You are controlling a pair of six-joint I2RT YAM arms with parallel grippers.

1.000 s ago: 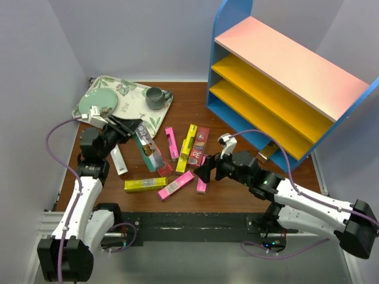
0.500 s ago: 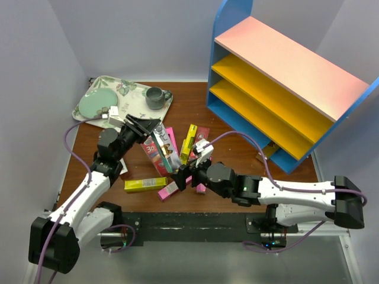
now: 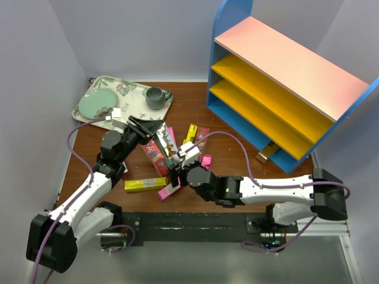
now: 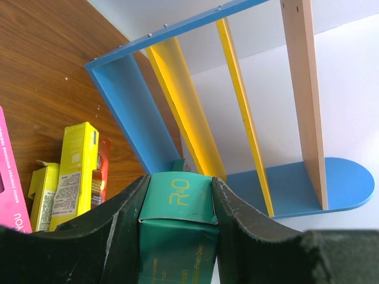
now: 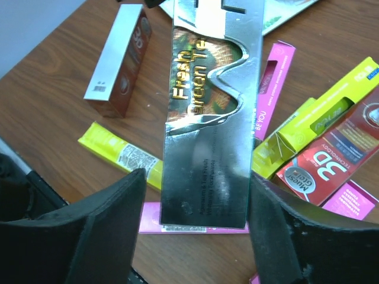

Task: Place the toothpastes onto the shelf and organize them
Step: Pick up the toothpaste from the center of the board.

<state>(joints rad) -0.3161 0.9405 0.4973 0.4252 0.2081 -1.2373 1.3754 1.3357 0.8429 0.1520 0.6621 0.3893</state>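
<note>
My left gripper (image 3: 153, 129) (image 4: 177, 184) is shut on the top end of a teal toothpaste carton (image 3: 160, 151) (image 4: 177, 236), which hangs tilted above the table. My right gripper (image 3: 173, 170) (image 5: 197, 177) straddles the lower end of this same carton (image 5: 207, 118). A gap shows beside its left finger, and its right finger is at the carton's edge. Other toothpastes lie on the table: a yellow one (image 3: 144, 184), a pink one (image 3: 169, 190), a red one (image 5: 331, 160) and a white and dark red one (image 5: 121, 56). The shelf (image 3: 284, 77) (image 4: 127, 112) stands at the back right.
A floral tray (image 3: 133, 94) at the back left carries a green plate (image 3: 98, 105) and a grey cup (image 3: 156, 97). A small carton (image 3: 267, 152) lies at the shelf's lowest level. Grey walls close in on both sides.
My right arm swung left across the table to the carton held by the left gripper, and its fingers narrowed around the lower end. The left arm carried the carton slightly right.
</note>
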